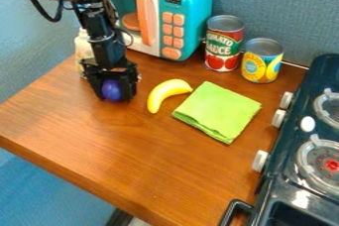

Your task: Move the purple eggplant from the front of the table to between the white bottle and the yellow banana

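And here the black arm [99, 27] is hanging down from the upper left, its gripper [116, 93] sitting low over the left part of the brown wooden tabletop [132, 160]. The jaws are grasping a round purple thing [112, 90], its smooth face showing between the two fingers; whether it is also touching the wood underneath is hard to make out from this angle. Just behind, a pale bottle [84, 51] is peeking out, partly hidden by the arm.

Over to the right of the gripper, a yellow banana [165, 92] is lying curved on the wood, and just beside it a folded green cloth [218, 111] is spreading flat. At the back, a teal-and-white toy microwave [192, 17] is showing off its orange handle and buttons, with a red-labelled can [224, 44] and a shorter yellow-labelled can [261, 61] standing upright nearby.

Down the right side, a dark toy stove [285, 180] is running along the table's edge, pale knobs facing the wood, ringed burners on top. Grey-blue fabric-like panelling [278, 7] is rising behind it all.
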`<state>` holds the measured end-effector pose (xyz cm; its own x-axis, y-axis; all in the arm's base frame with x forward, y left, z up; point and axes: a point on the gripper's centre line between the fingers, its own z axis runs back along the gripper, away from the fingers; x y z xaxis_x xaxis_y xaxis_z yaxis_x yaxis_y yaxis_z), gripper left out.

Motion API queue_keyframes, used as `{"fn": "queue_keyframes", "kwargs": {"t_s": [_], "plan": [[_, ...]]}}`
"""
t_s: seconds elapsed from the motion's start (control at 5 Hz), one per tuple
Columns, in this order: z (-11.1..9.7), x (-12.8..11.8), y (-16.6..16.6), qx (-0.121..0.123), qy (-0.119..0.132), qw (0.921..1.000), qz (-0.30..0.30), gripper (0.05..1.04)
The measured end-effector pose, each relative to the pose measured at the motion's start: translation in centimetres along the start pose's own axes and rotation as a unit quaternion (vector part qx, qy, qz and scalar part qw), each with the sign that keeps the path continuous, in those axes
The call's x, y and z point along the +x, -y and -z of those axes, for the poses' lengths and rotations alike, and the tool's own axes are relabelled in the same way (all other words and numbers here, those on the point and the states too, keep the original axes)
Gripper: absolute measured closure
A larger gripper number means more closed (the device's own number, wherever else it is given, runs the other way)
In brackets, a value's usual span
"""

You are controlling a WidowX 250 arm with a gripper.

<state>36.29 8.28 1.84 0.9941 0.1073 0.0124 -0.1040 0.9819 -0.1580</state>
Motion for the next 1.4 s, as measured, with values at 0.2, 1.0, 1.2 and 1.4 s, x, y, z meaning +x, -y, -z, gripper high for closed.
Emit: {"fn": "queue_keyframes", "kwargs": {"t_s": [0.2,1.0,1.2,1.4], "plan": [[0.0,-0.5,0.0,0.002,0.003,1.0,0.002,0.083],[-6.1,-5.6,0.9,0.039,-0.007,0.9988,0.029,0.083],[-10.8,-9.5,2.6,0.034,0.006,0.9969,0.07,0.083],[-13.5,-12.6,3.7,0.032,0.005,0.9948,0.096,0.083]]}}
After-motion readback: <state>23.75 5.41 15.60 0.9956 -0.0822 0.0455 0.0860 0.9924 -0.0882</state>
